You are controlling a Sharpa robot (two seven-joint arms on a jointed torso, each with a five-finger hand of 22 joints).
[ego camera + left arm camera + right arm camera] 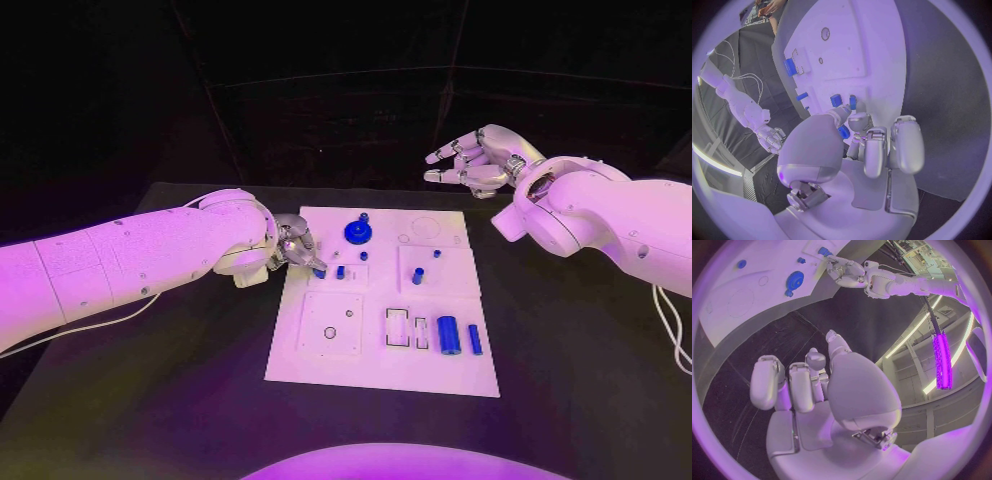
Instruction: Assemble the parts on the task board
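We see the left hand (pixel 296 248) at the left edge of the task board (pixel 433 375), fingers curled down, pinching a small blue part (pixel 319 272) at its fingertips; in the left wrist view the same blue part (pixel 844 132) sits between thumb and a finger, just above the board. Just beside it on the board stand two short blue pegs (pixel 340 271) and (pixel 361 255), close together. Past them, near the board's far edge, stands a round blue gear-like piece (pixel 356 233) with a small knob on top. Further right, a blue pin (pixel 437 254) and another blue peg (pixel 418 276) stand in the middle-right section. In the near-right section lie a blue cylinder (pixel 447 334) and a thinner blue rod (pixel 475 339), side by side, near a white rectangular frame piece (pixel 397 327). The near-left section carries a square white plate with a hole (pixel 332 320). Right hand (pixel 473 162) hovers off the board beyond its far right corner, above the black table (pixel 577 340), fingers apart and loosely bent, holding nothing.
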